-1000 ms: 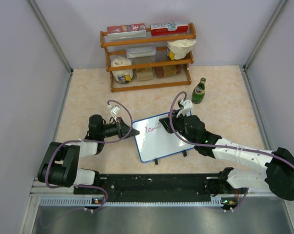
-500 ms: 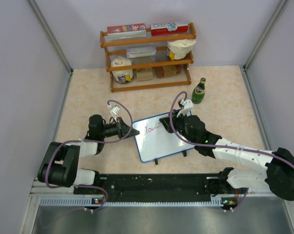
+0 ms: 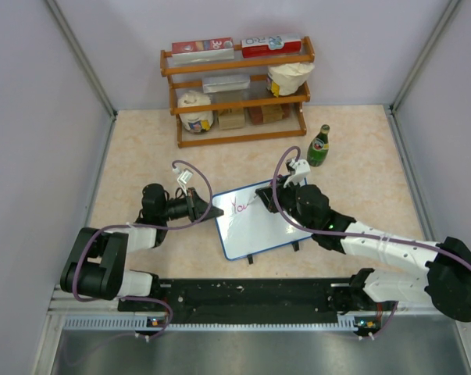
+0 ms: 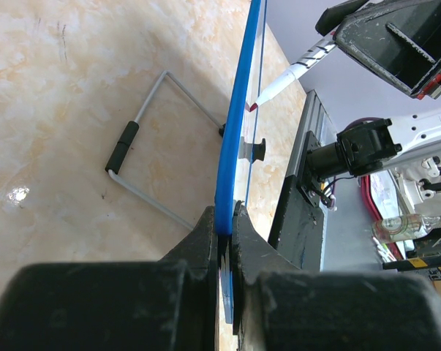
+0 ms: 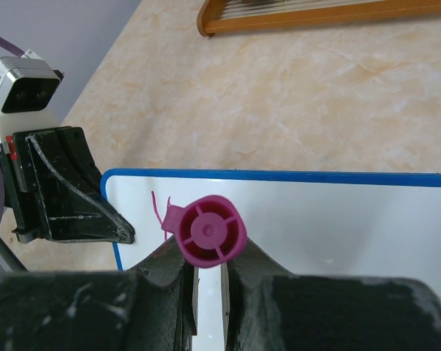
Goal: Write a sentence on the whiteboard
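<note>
The whiteboard (image 3: 255,223), white with a thin blue frame, lies propped at mid-table with a few magenta letters near its upper left. My left gripper (image 3: 213,212) is shut on the board's left edge; the left wrist view shows the blue frame (image 4: 238,124) pinched between the jaws. My right gripper (image 3: 286,197) is shut on a marker (image 5: 211,229) with a magenta end cap, its tip down on the board (image 5: 330,219) near the writing. The marker's white barrel and tip also show in the left wrist view (image 4: 289,73).
A wooden shelf rack (image 3: 237,90) with food packages stands at the back. A green bottle (image 3: 319,146) stands right of it, near my right arm. The board's wire stand (image 4: 143,157) rests on the table under it. Walls close both sides.
The right gripper and marker, the left gripper and the board have not moved.
</note>
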Available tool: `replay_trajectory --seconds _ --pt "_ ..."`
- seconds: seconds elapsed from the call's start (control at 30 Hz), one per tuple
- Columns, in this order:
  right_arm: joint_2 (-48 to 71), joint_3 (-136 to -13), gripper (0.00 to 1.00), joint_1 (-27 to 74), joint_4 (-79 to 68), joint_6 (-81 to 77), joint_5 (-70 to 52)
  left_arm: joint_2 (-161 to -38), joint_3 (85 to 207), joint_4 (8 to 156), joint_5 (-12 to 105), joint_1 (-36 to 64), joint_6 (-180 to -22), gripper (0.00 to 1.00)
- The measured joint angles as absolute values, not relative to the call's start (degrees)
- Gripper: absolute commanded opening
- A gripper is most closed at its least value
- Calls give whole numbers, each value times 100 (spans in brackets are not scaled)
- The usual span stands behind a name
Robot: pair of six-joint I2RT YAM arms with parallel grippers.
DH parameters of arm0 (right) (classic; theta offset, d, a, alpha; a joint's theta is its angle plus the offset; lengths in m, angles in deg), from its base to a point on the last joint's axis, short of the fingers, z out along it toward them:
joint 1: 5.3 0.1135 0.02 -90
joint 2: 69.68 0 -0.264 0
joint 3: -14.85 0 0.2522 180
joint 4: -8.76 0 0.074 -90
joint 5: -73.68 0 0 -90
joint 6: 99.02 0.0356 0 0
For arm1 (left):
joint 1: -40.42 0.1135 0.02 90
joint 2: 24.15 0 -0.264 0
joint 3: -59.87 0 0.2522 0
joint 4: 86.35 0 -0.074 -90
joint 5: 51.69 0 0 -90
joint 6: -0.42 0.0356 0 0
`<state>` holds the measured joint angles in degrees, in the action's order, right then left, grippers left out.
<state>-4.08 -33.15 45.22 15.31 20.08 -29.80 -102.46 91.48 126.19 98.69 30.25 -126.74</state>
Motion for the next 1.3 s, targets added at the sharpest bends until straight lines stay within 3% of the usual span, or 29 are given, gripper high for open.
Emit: replay_trajectory --seconds 1.3 --pt "-941 -3175 0 4516 1376 1853 -2914 -10246 9148 12621 9887 3025 -12668 0"
